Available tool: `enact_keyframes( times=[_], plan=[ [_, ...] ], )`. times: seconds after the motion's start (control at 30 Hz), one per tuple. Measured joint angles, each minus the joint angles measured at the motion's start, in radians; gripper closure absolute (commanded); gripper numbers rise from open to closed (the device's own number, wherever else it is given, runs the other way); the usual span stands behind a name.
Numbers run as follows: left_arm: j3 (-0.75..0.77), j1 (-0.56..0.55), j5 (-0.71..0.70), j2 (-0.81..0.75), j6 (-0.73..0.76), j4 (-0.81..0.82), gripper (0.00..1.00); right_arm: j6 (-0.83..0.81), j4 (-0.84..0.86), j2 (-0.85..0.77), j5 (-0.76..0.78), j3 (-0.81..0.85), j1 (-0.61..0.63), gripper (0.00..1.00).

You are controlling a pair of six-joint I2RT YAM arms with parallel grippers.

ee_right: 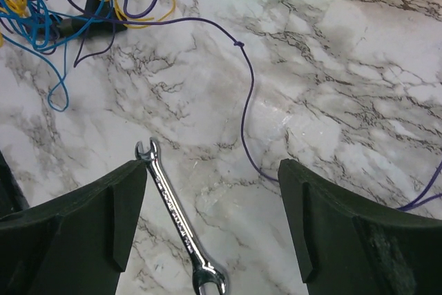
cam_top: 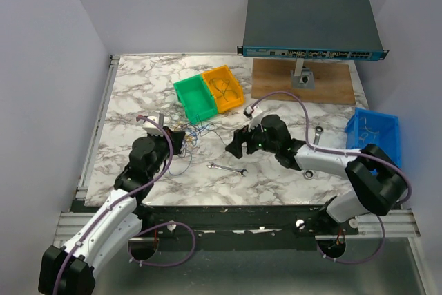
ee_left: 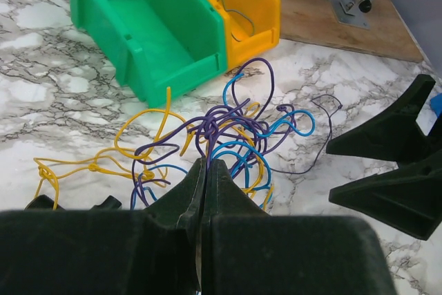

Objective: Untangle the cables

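Cables (ee_left: 221, 132) pinched in clenched left gripper (ee_left: 206, 168); right gripper (ee_right: 210, 195), jaws spread, should nip only the loose purple strand (ee_right: 247, 101), avoiding wrench (ee_right: 177, 215).

Cables (cam_top: 193, 135) before bins (cam_top: 197, 110), wrench (cam_top: 228, 168) nearer, seemingly apart

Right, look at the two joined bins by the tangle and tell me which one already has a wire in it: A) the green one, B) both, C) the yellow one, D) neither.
C: a thin dark wire lies inside the yellow bin, while the green bin beside it looks empty.
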Motion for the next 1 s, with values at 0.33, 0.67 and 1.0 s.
enact_keyframes(
  times=[0.33, 0.67, 1.0],
  plan=[
    [-0.001, 0.0, -0.005, 0.008, -0.009, 0.0, 1.0, -0.058, 0.179, 0.231, 0.08, 0.039, 0.058, 0.21],
    [-0.002, 0.0, -0.012, -0.02, -0.01, -0.002, 1.0, -0.076, 0.385, 0.452, 0.108, 0.148, 0.063, 0.34],
    [-0.007, 0.0, -0.048, -0.023, -0.012, -0.011, 1.0, 0.0, 0.422, 0.476, 0.158, 0.182, 0.063, 0.99]
  ],
)
